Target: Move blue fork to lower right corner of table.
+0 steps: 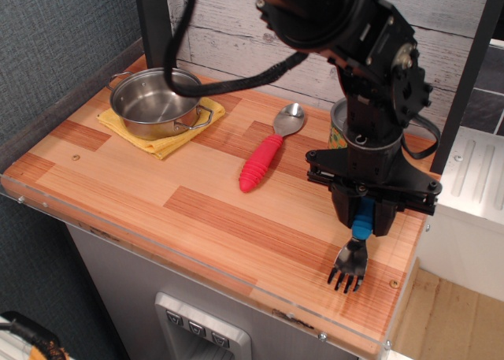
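Whitewashed planks back a striped wooden tabletop (197, 210) with a clear rim. Only one view is given. Near its lower right corner, right of the red-handled spoon (268, 159), the gripper (364, 222) has its fingers closed on the blue fork (356, 246) by the handle, tines pointing down toward the front edge, touching or just above the wood; I cannot tell which. Judging by its looks, the fork is light and rigid; the chunky ribbed bright-blue handle offers the surest hold, the small silver tines likely slick. Far left of the spoon, a steel pot (157, 102) sits on a yellow cloth (161, 143).
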Robot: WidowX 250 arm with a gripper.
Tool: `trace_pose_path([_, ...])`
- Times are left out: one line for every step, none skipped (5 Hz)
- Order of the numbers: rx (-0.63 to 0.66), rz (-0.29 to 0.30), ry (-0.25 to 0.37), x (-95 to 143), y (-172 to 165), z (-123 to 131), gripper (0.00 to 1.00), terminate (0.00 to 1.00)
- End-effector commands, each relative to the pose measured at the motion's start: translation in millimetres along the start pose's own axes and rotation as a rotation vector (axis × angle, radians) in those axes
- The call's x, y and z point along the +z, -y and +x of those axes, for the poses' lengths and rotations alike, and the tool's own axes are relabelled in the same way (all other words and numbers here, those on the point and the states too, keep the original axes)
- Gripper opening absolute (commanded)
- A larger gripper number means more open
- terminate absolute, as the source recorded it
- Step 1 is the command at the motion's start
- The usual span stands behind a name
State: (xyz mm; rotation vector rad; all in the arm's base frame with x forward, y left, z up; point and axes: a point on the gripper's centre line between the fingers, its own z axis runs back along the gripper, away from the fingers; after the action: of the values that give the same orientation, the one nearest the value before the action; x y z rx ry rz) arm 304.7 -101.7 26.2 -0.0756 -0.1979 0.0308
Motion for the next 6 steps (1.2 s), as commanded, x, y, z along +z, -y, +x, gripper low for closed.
trace_pose_path([-0.004, -0.028, -0.001, 12.2, -7.1, -21.8, 0.0, 0.0])
trace_pose_path([-0.029, -0.042, -0.02, 14.3, -7.4, -22.1, 1.0, 0.0])
trace_pose_path([-0.03, -0.04, -0.026, 16.8, -7.7, -22.1, 1.0, 0.0])
trace_pose_path([-0.046, -0.05, -0.011, 23.4, -8.0, -20.5, 1.0, 0.0])
trace_pose_path([-0.111, -0.062, 0.013, 40.2, -9.0, -17.8, 1.0, 0.0])
trace_pose_path([-0.133, -0.022, 0.016, 57.6, -10.0, -17.7, 1.0, 0.0])
